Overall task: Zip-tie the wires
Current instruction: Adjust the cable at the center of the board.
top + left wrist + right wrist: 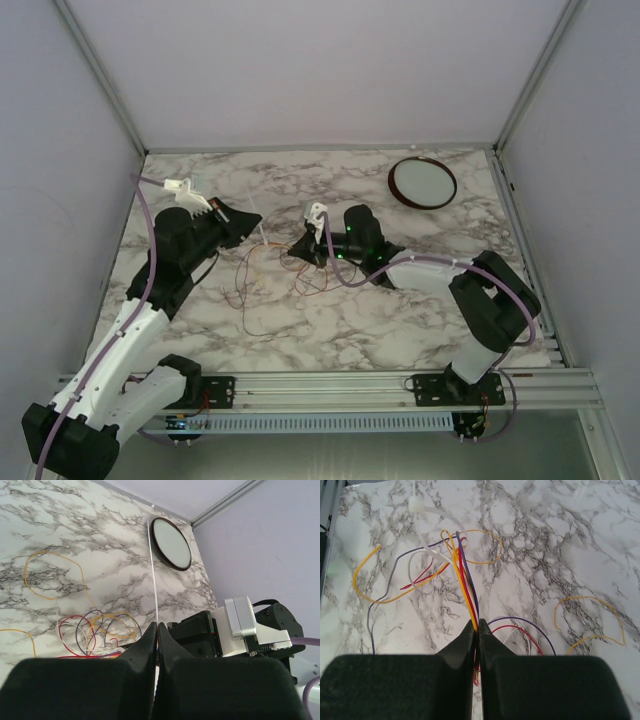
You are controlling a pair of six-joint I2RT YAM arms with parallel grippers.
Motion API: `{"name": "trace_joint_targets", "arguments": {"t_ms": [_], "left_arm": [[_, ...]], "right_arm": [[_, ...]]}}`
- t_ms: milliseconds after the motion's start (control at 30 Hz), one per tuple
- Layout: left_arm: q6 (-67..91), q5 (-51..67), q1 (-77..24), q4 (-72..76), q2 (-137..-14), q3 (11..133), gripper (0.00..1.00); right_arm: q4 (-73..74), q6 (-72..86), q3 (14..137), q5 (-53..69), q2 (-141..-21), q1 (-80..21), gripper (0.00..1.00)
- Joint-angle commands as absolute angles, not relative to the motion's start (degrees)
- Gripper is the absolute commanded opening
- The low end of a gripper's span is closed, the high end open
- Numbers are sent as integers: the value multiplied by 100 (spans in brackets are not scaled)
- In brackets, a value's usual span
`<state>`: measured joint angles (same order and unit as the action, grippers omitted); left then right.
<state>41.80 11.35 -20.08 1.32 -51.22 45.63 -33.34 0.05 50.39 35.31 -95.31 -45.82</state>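
Observation:
The wires [262, 290] are a loose tangle of hair-thin red, orange, yellow and purple strands on the marble table between the two arms. My right gripper [476, 625] is shut on a gathered bunch of these wires [465, 580], which fan out beyond its tips. A white zip tie [417, 506] lies across the far end of that bunch. My left gripper [156, 626] is shut on the thin white strap of the zip tie [154, 570], which runs straight out from its tips. From above, the left gripper [255, 222] and the right gripper [298, 248] face each other closely.
A dark-rimmed round white dish [421, 182] sits at the table's back right corner. The right arm's wrist [235, 627] fills the lower right of the left wrist view. Loose orange wire loops [592, 622] trail over the marble. Lilac walls close in three sides.

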Motion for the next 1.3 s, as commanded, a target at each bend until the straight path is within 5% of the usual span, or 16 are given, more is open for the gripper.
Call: {"name": "trace_joint_targets", "arguments": {"t_ms": [0,1267], "left_arm": [[4131,1058,-1976,140,-4948,4507,0],[3770,905,-1970,-370,-4749,4788,0]], "right_arm": [[-3236,-141,5042,3437,-9333,-4496,0],[-3044,36,5195,3053,-9324,-4362,3]]}}
